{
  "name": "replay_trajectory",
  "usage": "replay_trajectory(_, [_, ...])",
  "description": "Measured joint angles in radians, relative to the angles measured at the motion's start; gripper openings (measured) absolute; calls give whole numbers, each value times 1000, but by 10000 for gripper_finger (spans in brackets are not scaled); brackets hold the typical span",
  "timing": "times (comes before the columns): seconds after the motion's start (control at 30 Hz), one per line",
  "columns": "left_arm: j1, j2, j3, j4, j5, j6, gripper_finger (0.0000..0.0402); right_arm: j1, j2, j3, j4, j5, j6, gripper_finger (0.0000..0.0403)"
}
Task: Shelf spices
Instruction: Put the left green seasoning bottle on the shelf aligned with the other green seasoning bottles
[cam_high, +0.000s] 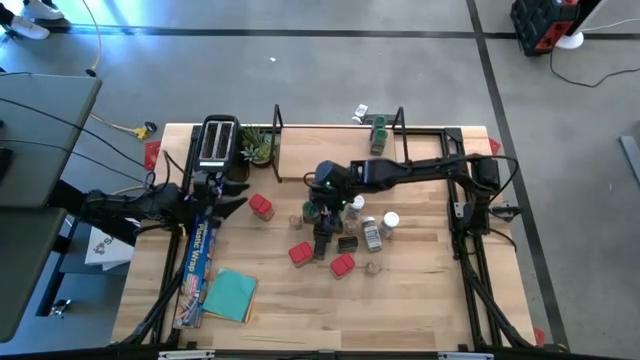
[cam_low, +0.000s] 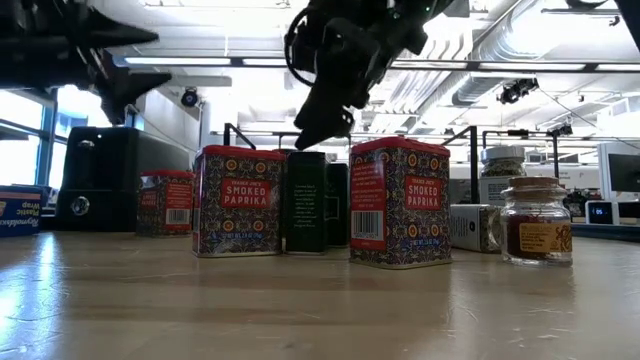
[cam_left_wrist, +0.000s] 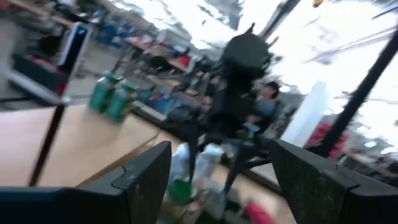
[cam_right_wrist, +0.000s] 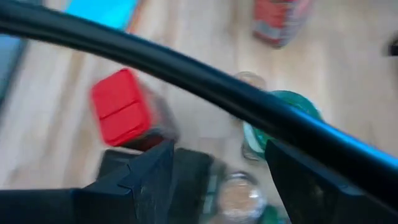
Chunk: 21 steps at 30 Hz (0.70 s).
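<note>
Several spices stand in a cluster mid-table: red paprika tins (cam_high: 299, 253) (cam_low: 400, 205), a dark tin (cam_low: 305, 200), white-lidded jars (cam_high: 388, 222) and a green-lidded jar (cam_right_wrist: 280, 124). Two green jars (cam_high: 378, 135) stand on the shelf's (cam_high: 340, 160) right end, at the table's far edge. My right gripper (cam_high: 322, 208) (cam_low: 322, 125) hangs open just above the cluster, slanting down over the dark tin, with nothing between its fingers (cam_right_wrist: 149, 180). My left gripper (cam_high: 232, 200) (cam_left_wrist: 217, 186) is moving, open, at the table's left, holding nothing.
A black toaster (cam_high: 218, 140) and a small plant (cam_high: 258, 146) stand at the far left beside the shelf. A long blue plastic wrap box (cam_high: 198, 260) and a teal cloth (cam_high: 230, 295) lie near the front left. A black cable (cam_right_wrist: 205, 87) crosses the right wrist view.
</note>
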Motion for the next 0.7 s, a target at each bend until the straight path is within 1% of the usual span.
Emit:
replay_trajectory(0.1, [0, 42, 8, -74, -27, -2, 268, 21, -1, 0, -1, 153, -26, 252])
replay_trajectory(0.17, [0, 81, 29, -125, -44, -7, 268, 36, -2, 0, 4, 211, -80, 252])
replay_trajectory(0.23, [0, 125, 52, -154, -60, -3, 268, 52, -7, 2, 22, 230, -132, 252])
replay_trajectory(0.3, [0, 167, 69, -170, -72, 12, 268, 60, -8, 24, 17, 229, -135, 252])
replay_trajectory(0.37, [0, 210, 86, -176, -98, 10, 268, 50, -9, 40, 10, 253, -95, 252])
replay_trajectory(0.47, [0, 279, 102, -177, -135, -33, 268, 24, -9, 47, -21, 344, -30, 252])
replay_trajectory(0.5, [0, 309, 110, -179, -134, -31, 268, 13, -9, 47, -41, 358, -11, 252])
replay_trajectory(0.53, [0, 340, 120, -178, -121, -21, 268, 2, -9, 47, -68, 352, 8, 252])
replay_trajectory(0.6, [0, 408, 142, -173, -79, -7, 268, -23, -5, 43, -102, 303, 30, 252])
replay_trajectory(0.7, [0, 522, 188, -167, -47, -8, 268, -39, 0, 9, -74, 206, 3, 252])
